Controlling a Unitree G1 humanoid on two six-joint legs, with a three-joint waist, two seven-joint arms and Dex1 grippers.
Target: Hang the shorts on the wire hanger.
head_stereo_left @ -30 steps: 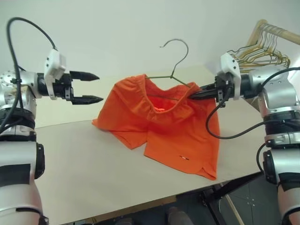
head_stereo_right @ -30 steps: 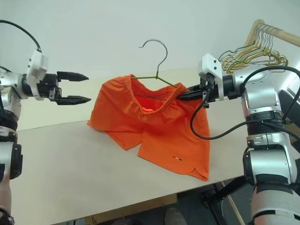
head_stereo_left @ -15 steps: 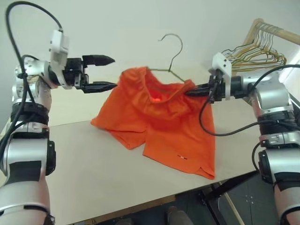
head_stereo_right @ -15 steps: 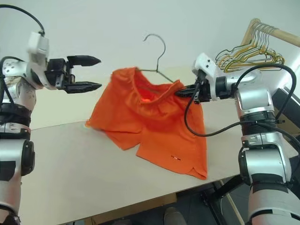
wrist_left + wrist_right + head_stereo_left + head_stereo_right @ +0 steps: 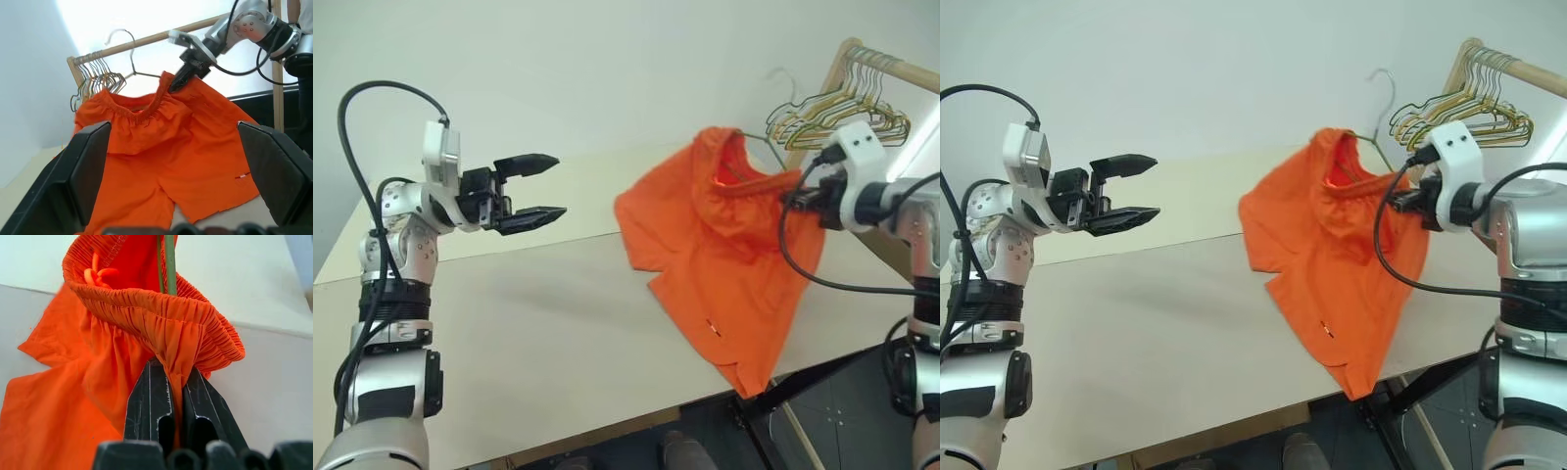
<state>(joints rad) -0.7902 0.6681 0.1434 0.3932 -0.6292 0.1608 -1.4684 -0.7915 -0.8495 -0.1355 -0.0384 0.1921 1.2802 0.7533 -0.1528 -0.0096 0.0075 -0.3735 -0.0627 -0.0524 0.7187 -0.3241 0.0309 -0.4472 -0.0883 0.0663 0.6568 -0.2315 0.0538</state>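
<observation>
Orange shorts lifted over the table on a wire hanger

The right gripper (image 5: 175,396) pinches the shorts' (image 5: 724,245) waistband, the wire hanger (image 5: 1381,108) inside; the left gripper (image 5: 540,186) hangs well apart, fingers spread.

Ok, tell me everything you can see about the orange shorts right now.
The shorts are bright orange cloth with a gathered elastic waistband and an orange drawstring bow inside it. They hang off the table, crumpled, legs drooping toward its near edge. The right pincer is shut on a fold of the waistband. The wire hanger runs down into the waist opening, its hook rising above the cloth. The left pincer is open and apart from them.
</observation>
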